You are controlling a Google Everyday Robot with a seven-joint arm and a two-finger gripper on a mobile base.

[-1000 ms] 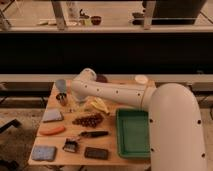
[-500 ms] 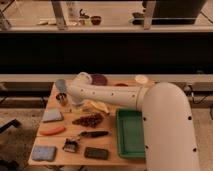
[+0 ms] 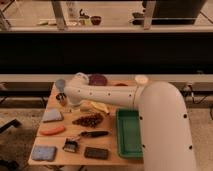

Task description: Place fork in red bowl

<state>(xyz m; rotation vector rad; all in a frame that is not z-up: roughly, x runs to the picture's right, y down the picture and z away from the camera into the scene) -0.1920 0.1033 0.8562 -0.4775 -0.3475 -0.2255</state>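
1. Since the frame one second back, the white forearm has dropped slightly toward the table. That has uncovered the round purple bowl and a sliver of the glossy orange-red bowl. Over the last half second I read almost no further change.
2. Task status: not complete. Nothing silvery shows on the visible part of the orange-red bowl. It sits at the back edge of the light wooden table, just right of the purple bowl and mostly hidden behind the forearm.
3. Fork location: I cannot pick out the slim silvery metal fork with confidence. My best reading is that it lies at or under the gripper, near the table's back-left corner. Treat this as unconfirmed.
4. Gripper location: the white gripper is low over the back-left of the table. It is just right of the dark object in front of the pale blue-white cup and left of the yellow banana.
5. Gripper state: I cannot tell whether it is wide, narrow or holding anything.
6. Remaining work, as I judge it: secure the fork, lift it, carry it rightward past the purple bowl, and release it over the orange-red bowl.
7. Arm pose: the bulky white upper arm fills the right foreground. The forearm runs leftward, nearly level, across the rear of the table, then bends down at the wrist to the gripper.
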